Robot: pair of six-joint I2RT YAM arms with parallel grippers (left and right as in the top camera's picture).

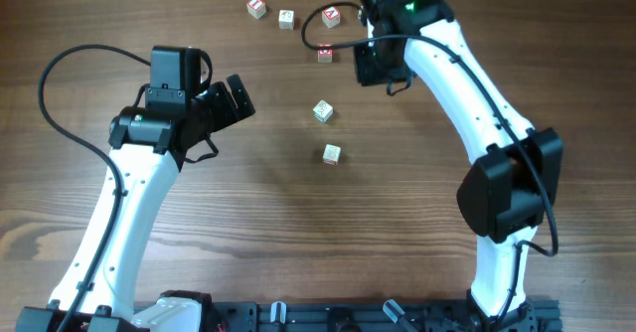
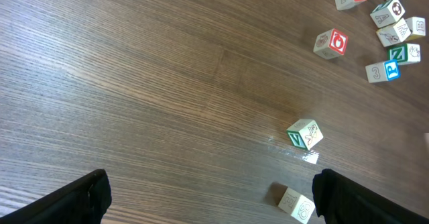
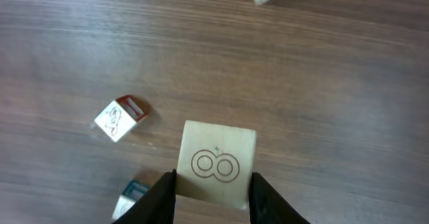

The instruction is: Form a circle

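At the table's far side, the right gripper [image 3: 213, 204] pinches a letter cube [image 3: 216, 158] by opposite flat faces. It is probably light, rigid and smooth, so it may slip. The circle [image 2: 397, 31], a touching cluster, sits nearby. The left gripper [image 2: 211, 198] gapes wide, empty.

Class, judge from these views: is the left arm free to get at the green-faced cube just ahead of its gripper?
Probably yes. The left gripper is open and empty, bare table lies between it and the green-faced cube, and the right gripper, shut on a different cube, works farther back.
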